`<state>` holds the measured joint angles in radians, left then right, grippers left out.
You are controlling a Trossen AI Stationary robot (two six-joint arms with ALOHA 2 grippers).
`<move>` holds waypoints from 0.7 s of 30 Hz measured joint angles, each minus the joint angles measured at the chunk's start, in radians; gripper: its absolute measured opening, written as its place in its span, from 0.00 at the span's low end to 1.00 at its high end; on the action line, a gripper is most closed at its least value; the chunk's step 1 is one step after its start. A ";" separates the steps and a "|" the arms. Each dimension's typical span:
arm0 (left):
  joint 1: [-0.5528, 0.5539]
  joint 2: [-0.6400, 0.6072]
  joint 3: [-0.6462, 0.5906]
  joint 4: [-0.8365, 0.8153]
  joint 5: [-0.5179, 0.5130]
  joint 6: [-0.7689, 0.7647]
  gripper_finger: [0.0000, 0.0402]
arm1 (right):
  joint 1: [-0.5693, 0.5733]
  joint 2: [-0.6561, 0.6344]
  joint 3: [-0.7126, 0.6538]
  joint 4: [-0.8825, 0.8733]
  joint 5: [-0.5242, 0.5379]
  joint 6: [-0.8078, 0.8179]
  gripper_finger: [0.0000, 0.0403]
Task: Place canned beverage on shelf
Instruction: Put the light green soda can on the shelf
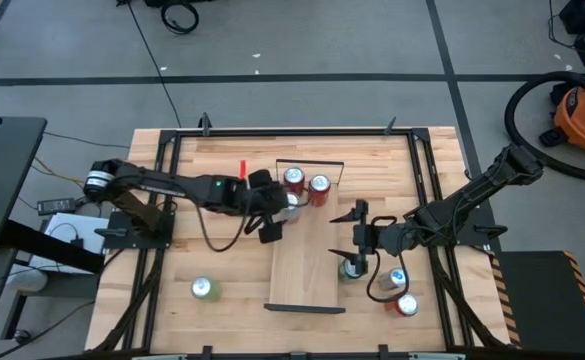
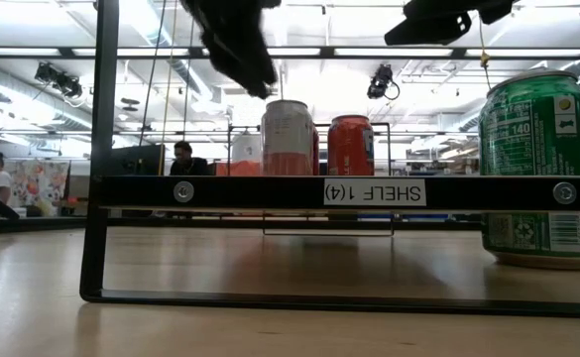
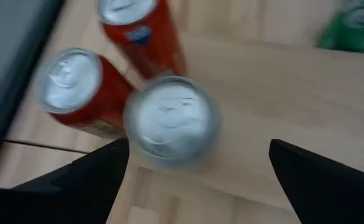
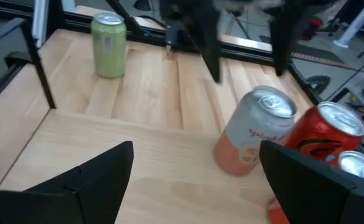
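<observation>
The shelf (image 1: pixel 307 270) is a light-wood plank with black end rails, lying flat in the middle of the table. At its far end stand two red cans (image 1: pixel 319 187) and an orange-and-silver can (image 1: pixel 290 201), each on its base. My left gripper (image 1: pixel 277 208) is open above the orange-and-silver can (image 3: pixel 172 121), with a finger on either side and clear of it. My right gripper (image 1: pixel 355 225) is open and empty over the shelf's right edge, and it looks toward the same cans (image 4: pixel 253 140). In the low view both grippers hang above the shelf, the left gripper (image 2: pixel 235 45) and the right gripper (image 2: pixel 443 20).
A dark green can (image 1: pixel 350 267) stands on the table just right of the shelf, below my right gripper, and it shows large in the low view (image 2: pixel 540 169). A bluish can (image 1: pixel 396 280) and a red can (image 1: pixel 406 304) stand near right. A light green can (image 1: pixel 204 289) stands near left.
</observation>
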<state>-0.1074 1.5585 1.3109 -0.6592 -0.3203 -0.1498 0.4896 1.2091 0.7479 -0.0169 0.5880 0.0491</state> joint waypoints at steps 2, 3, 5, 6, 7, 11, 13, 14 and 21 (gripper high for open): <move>-0.035 -0.020 0.000 -0.053 0.021 -0.040 0.99 | 0.000 0.000 0.000 -0.005 -0.008 0.008 0.89; -0.056 -0.030 0.000 -0.069 0.030 -0.065 0.99 | 0.000 0.000 0.000 -0.009 -0.009 0.017 0.89; -0.100 -0.050 0.000 -0.114 0.047 -0.130 0.99 | 0.000 0.000 0.001 -0.026 -0.009 0.031 0.89; -0.126 -0.062 0.000 -0.144 0.063 -0.171 0.99 | 0.000 0.000 0.001 -0.032 -0.011 0.035 0.89; -0.147 -0.067 0.000 -0.164 0.082 -0.214 0.99 | 0.000 0.000 0.001 -0.041 -0.011 0.036 0.89; -0.235 -0.085 0.000 -0.222 0.229 -0.483 0.99 | 0.000 0.000 0.001 -0.022 -0.011 0.001 0.89; -0.288 -0.085 0.002 -0.208 0.283 -0.622 0.99 | -0.002 0.000 0.001 -0.003 -0.009 -0.023 0.89; -0.316 -0.084 0.001 -0.219 0.298 -0.686 0.99 | -0.003 0.000 0.001 0.006 -0.012 -0.030 0.89; -0.508 -0.084 0.000 -0.354 0.284 -1.118 0.96 | -0.003 0.000 0.000 0.069 -0.034 -0.125 0.89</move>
<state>-0.6157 1.4748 1.3113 -1.0135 -0.0364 -1.2678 0.4865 1.2095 0.7483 0.0521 0.5543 -0.0757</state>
